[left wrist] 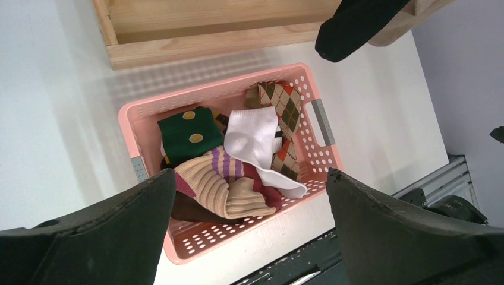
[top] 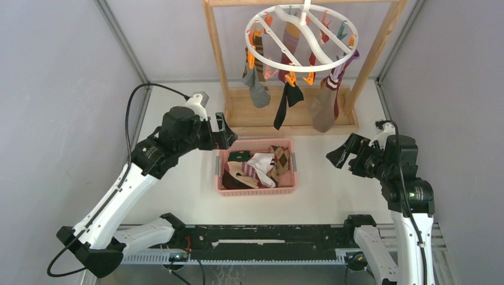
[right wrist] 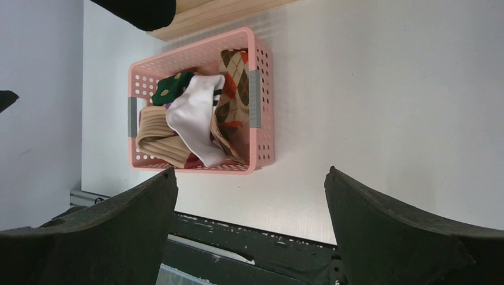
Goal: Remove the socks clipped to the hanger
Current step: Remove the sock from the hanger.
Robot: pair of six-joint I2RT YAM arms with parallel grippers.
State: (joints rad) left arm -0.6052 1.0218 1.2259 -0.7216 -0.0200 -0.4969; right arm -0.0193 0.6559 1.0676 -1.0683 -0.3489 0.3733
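Overhead, several socks (top: pixel 324 108) on the hanger (top: pixel 313 49).

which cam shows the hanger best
Top external: the whole hanger shows, ring, clips and socks hanging from it. Neither wrist view shows the hanger; each catches the tip of a black sock at its top edge.

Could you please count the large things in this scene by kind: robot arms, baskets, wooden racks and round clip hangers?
Robot arms: 2 (left arm, right arm)
Pink basket: 1
Wooden rack: 1
Round white hanger: 1
Total: 5
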